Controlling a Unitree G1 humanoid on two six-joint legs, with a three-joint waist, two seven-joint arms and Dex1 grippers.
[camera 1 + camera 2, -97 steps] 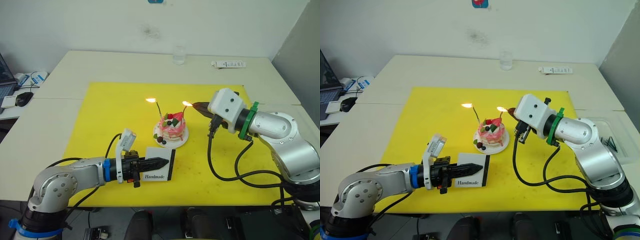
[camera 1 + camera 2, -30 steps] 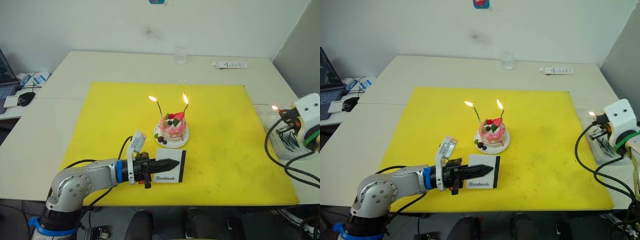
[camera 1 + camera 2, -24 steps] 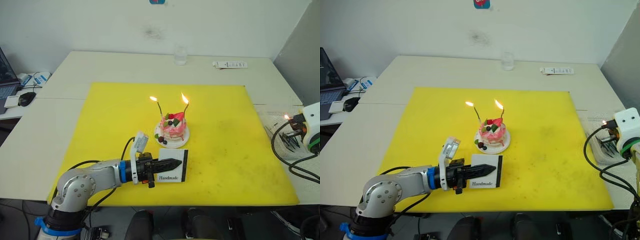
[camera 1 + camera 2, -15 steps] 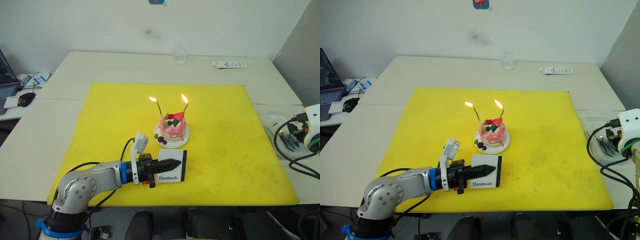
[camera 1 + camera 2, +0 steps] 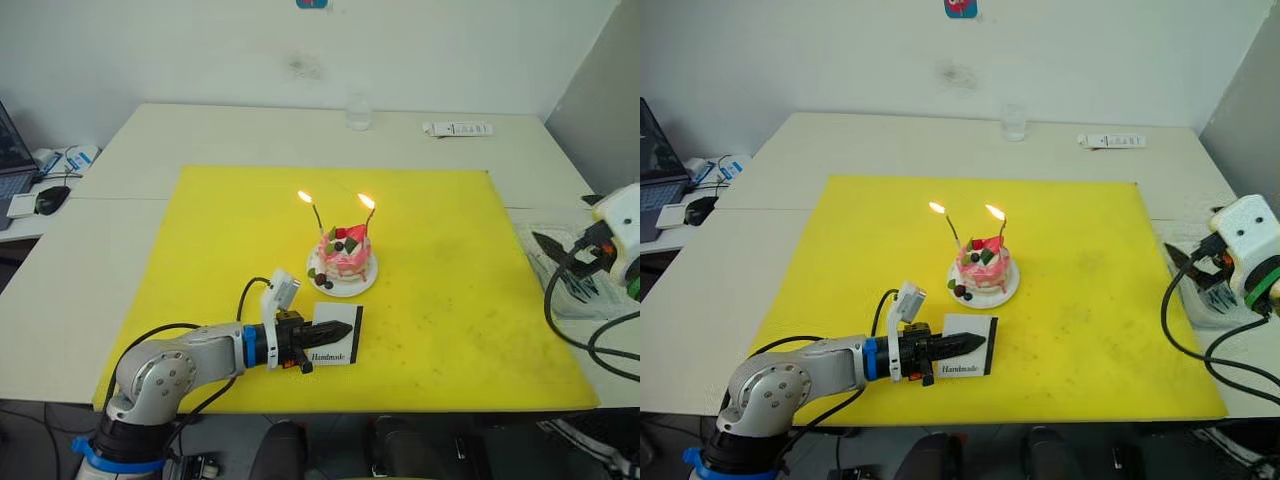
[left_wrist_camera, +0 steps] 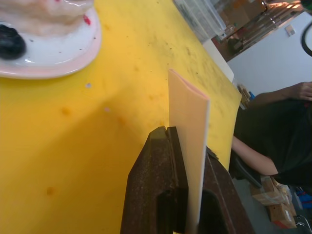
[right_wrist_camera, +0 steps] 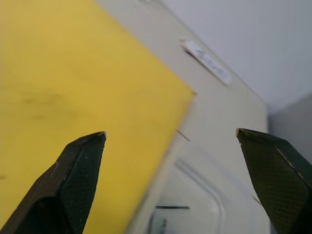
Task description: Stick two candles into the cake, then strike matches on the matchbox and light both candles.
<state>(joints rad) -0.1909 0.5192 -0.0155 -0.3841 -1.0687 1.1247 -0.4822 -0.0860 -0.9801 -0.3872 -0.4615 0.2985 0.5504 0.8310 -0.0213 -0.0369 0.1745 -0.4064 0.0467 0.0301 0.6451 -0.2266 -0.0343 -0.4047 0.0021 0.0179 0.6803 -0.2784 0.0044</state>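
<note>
The cake (image 5: 343,258) stood on its white plate near the centre of the yellow mat (image 5: 200,230), with both candles (image 5: 317,217) planted in it and each carrying a flame at the tip. The matchbox (image 5: 335,334) was on the near side of the cake, just beside the plate, held on edge between the closed fingers of the left gripper (image 5: 322,346); the left wrist view showed the box face clamped flat between them. The right gripper (image 5: 1186,265) was well to the right of the cake, off the mat, above a clear tray (image 5: 565,275) holding matches (image 5: 580,287), with its fingers spread wide and nothing between them. Judged from the two flames, lighting was complete and the remaining step was set-down. To do it well, the left gripper should lower the matchbox flat onto the mat before releasing, keeping it clear of the plate, and both arms should withdraw low and away from the flames.
</note>
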